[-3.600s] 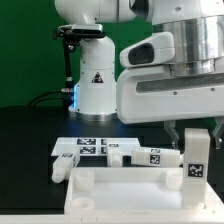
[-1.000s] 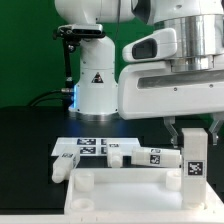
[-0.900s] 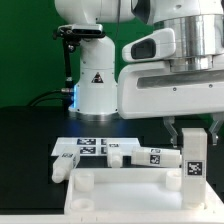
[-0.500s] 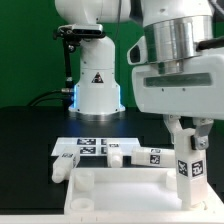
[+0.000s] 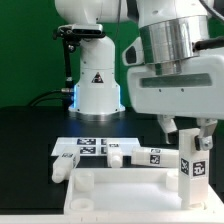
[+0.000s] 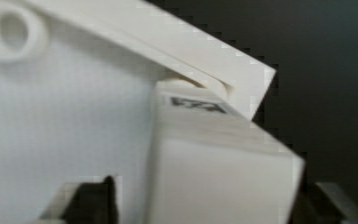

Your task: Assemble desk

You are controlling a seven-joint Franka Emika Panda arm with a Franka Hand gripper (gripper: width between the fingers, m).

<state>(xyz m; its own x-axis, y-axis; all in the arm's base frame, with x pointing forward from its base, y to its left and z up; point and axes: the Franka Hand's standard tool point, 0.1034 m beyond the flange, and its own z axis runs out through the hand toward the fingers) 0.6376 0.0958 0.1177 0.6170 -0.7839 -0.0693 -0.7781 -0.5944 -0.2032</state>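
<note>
one leg (image 5: 190, 168) stands upright in the corner socket of the desk panel (image 5: 120, 195) on the exterior view's right and looks seated. end effector (image 5: 191, 140) straddles it with jaws wide; the wrist view shows a gap beside the leg. other legs (image 5: 140, 155) lie loose on the black tabletop (image 5: 30, 140) behind the panel. the visible socket on the exterior view's left is empty. most of the assembly is left, i judge.

A robotics lab test bench. A white robot arm (image 5: 175, 70) and a big white robot base (image 5: 97, 88) with a triangle sticker stand over a black table (image 5: 25, 140) against a green backdrop (image 5: 30, 60). A marker board (image 5: 88, 146) and white desk legs (image 5: 150, 156) carry black-and-white tags.
</note>
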